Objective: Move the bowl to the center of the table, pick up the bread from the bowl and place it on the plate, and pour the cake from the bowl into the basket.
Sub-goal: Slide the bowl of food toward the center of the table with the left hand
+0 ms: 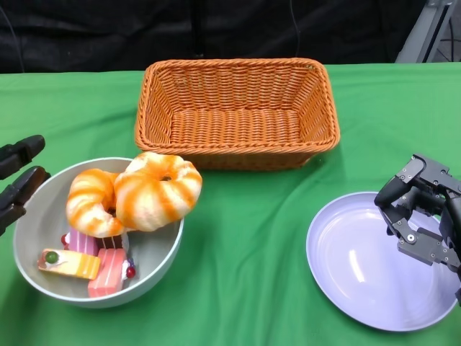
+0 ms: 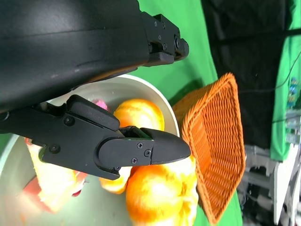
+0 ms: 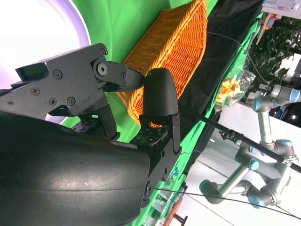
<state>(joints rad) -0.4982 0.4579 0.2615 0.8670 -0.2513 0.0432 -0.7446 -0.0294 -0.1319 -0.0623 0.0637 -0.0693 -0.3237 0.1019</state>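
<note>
A grey bowl (image 1: 32,216) sits at the table's left front, holding two orange-and-white bread rings (image 1: 155,189) and several cake slices (image 1: 90,263). My left hand (image 1: 18,180) is at the bowl's left rim with its fingers apart and nothing between them; the left wrist view shows its fingers (image 2: 141,146) over the bread (image 2: 160,197). A pale lilac plate (image 1: 360,267) lies at the right front. My right hand (image 1: 425,209) hovers over its right edge, fingers loosely curled, holding nothing. The orange wicker basket (image 1: 238,108) stands empty at the back centre.
Green cloth covers the table (image 1: 252,245). A black backdrop hangs behind the basket. In the right wrist view, other robot arms (image 3: 263,155) stand on a white surface beyond the table.
</note>
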